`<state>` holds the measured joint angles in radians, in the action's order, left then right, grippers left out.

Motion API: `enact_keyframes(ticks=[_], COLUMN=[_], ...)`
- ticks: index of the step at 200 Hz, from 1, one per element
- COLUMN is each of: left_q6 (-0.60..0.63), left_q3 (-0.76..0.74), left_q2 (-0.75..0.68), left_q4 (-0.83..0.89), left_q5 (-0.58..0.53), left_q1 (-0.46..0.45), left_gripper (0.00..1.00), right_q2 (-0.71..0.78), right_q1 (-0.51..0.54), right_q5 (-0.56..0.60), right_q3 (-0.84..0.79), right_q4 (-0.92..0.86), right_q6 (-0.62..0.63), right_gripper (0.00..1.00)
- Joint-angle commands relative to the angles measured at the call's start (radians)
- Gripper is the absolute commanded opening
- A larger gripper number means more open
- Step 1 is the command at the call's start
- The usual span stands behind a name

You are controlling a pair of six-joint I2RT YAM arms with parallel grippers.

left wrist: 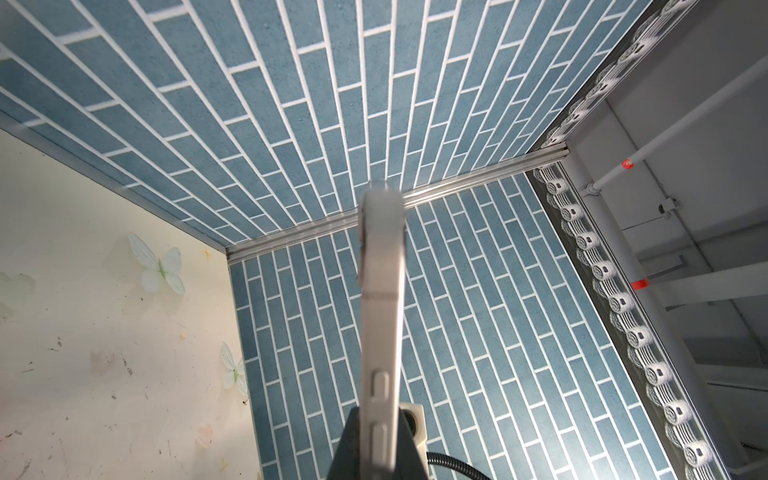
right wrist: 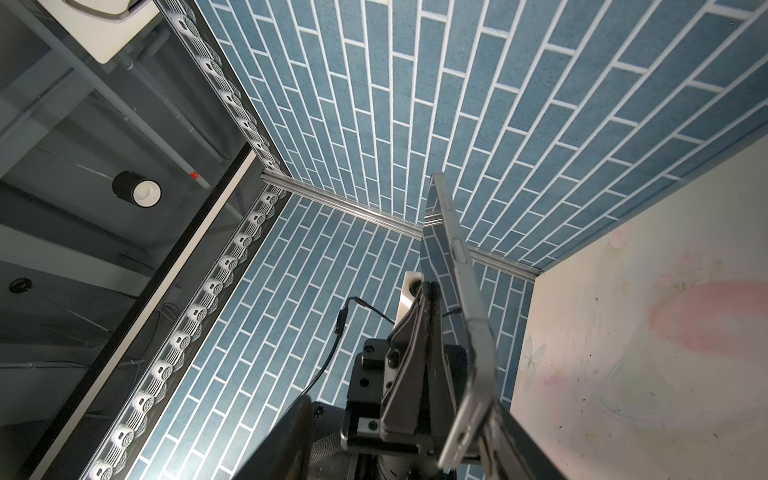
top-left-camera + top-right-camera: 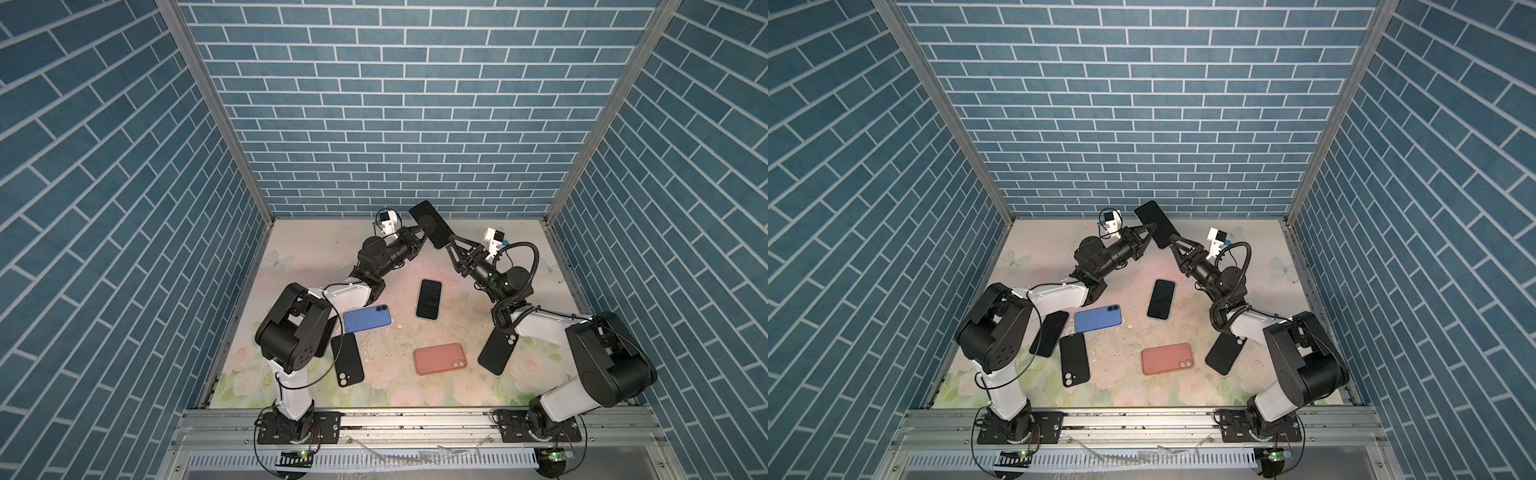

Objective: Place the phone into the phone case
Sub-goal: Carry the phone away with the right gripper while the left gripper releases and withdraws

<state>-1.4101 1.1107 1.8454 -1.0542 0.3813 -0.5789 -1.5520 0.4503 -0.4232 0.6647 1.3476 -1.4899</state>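
The phone (image 3: 430, 224) (dark glass, silvery edge with side buttons) is raised and tilted near the back wall; the pink phone case (image 3: 440, 359) lies flat on the worktop (image 3: 395, 266).

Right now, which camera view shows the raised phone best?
A top view: the raised phone shows its broad dark face. The left wrist view gives only its pale edge; the right wrist view, its edge and a reflecting strip of face.

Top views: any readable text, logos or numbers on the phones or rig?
No readable text anywhere.
Held phone: no marking visible.
Blue phone and pink case: backs plain, no logo seen.
Small boards at the front rail: any print is too small to read.
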Motion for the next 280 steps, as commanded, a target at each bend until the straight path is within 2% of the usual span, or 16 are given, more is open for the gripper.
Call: enact_keyframes(ticks=[1,60,77,92,111,127,153,178,191,215,224,245,253,273,280], left_q6=[0.007,-0.03,-0.03,-0.03,-0.023,-0.006,0.053,0.138,0.19,0.301,0.378,0.586,0.695,0.986,1.084], left_q3=[0.035,0.035,0.035,0.035,0.037,0.032,0.023,0.011,0.0,-0.016,-0.018,0.024,0.064,0.187,0.236], left_q2=[-0.038,-0.015,-0.012,-0.011,-0.012,-0.021,-0.052,-0.098,-0.128,-0.191,-0.216,-0.265,-0.274,-0.265,-0.25], left_q4=[-0.07,-0.107,-0.112,-0.117,-0.115,-0.103,-0.041,0.062,0.127,0.268,0.349,0.611,0.747,1.051,1.148], left_q5=[0.001,0.0,0.006,0.012,0.02,0.021,0.029,0.037,0.038,0.048,0.052,0.076,0.078,0.07,0.057], left_q1=[-0.023,-0.036,-0.039,-0.039,-0.039,-0.039,-0.039,-0.038,-0.038,-0.038,-0.039,-0.047,-0.057,-0.113,-0.14], left_gripper=[0.0,0.0,0.0,0.0,0.0,0.16,0.47,0.62,0.65,0.69,0.69,0.69,0.69,0.69,0.7], right_q2=[-0.017,-0.017,-0.019,-0.021,-0.023,-0.018,0.006,0.053,0.093,0.205,0.26,0.42,0.488,0.644,0.68], right_q1=[-0.003,-0.003,-0.004,-0.008,-0.017,-0.03,-0.077,-0.139,-0.177,-0.249,-0.28,-0.338,-0.356,-0.375,-0.38], right_q5=[-0.032,-0.031,-0.029,-0.028,-0.028,-0.033,-0.041,-0.046,-0.058,-0.075,-0.079,-0.063,-0.036,0.143,0.198], right_q3=[0.051,0.086,0.093,0.098,0.096,0.093,0.076,0.045,0.027,-0.004,-0.014,-0.003,0.016,0.081,0.094], right_q4=[0.05,0.05,0.049,0.05,0.049,0.045,0.042,-0.006,-0.064,-0.257,-0.358,-0.714,-0.881,-1.331,-1.418], right_q6=[0.02,0.052,0.053,0.053,0.047,0.045,0.039,0.041,0.064,0.145,0.19,0.348,0.43,0.627,0.665], right_gripper=[0.56,0.23,0.18,0.07,0.02,0.0,0.0,0.0,0.0,0.0,0.0,0.0,0.0,0.0,0.0])
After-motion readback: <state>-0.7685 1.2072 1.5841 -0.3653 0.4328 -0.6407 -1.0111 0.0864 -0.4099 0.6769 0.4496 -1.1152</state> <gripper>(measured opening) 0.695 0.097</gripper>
